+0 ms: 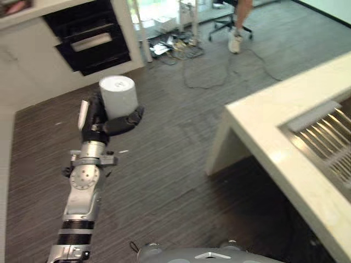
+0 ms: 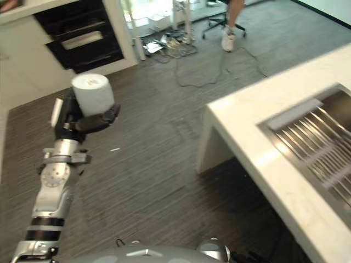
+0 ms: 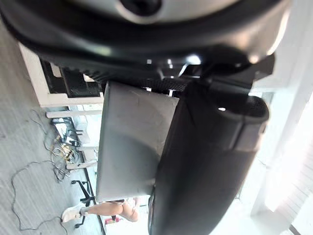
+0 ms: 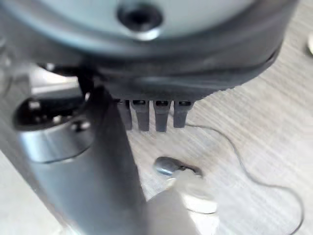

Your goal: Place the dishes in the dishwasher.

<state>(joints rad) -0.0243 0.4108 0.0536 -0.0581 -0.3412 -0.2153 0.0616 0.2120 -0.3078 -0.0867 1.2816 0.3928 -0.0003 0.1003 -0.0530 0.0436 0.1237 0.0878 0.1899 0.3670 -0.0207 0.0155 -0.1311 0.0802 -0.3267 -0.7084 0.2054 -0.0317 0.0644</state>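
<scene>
A white cylindrical cup (image 1: 117, 95) is held upright above the dark floor, out in front of me on the left. My left hand (image 1: 122, 124) is shut on it, with fingers curled round its lower part. In the left wrist view the cup (image 3: 131, 142) sits against the palm with the dark thumb (image 3: 205, 161) across it. A dark open appliance (image 1: 90, 41) is set in the white cabinet beyond the cup. My right hand (image 4: 146, 115) hangs over the floor with its fingers relaxed and nothing in them.
A pale counter (image 1: 274, 126) with a ridged metal sink (image 1: 329, 137) runs along the right. Loose cables (image 1: 192, 60) lie on the floor at the back. A person's leg and shoe (image 1: 236, 39) stand by an office chair (image 1: 225, 24).
</scene>
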